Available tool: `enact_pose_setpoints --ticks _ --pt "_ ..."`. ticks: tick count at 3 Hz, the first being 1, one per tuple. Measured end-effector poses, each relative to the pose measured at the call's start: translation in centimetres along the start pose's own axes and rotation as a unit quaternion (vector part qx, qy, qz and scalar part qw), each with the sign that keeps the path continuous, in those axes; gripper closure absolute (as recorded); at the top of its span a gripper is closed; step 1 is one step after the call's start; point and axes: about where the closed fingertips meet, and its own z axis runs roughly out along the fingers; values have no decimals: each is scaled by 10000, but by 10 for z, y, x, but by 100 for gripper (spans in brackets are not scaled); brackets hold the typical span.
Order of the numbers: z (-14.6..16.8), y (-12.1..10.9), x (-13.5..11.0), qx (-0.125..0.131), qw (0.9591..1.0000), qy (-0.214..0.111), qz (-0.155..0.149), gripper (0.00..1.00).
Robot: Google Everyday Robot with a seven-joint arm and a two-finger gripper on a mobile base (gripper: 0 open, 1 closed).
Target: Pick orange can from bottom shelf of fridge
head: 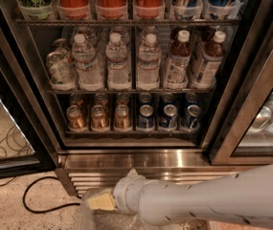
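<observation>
The shiny orange can (99,118) stands on the wire bottom shelf (131,134) of the fridge (136,159), at 12 o'clock from the low, pale gripper (101,201). It is spread, not pressed together.

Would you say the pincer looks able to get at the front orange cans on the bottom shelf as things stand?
Probably yes: the fridge door looks swung open and nothing stands before the front orange cans. The pincer hangs low, near the steel grille, so it must rise.
</observation>
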Motion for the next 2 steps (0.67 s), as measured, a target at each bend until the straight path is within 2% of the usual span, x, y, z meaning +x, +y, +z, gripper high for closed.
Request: enact_pose_setpoints --ticks 1,2 --pt "45 2 24 -16 9987 396 317 0" --pt "54 20 23 -165 9984 487 226 0"
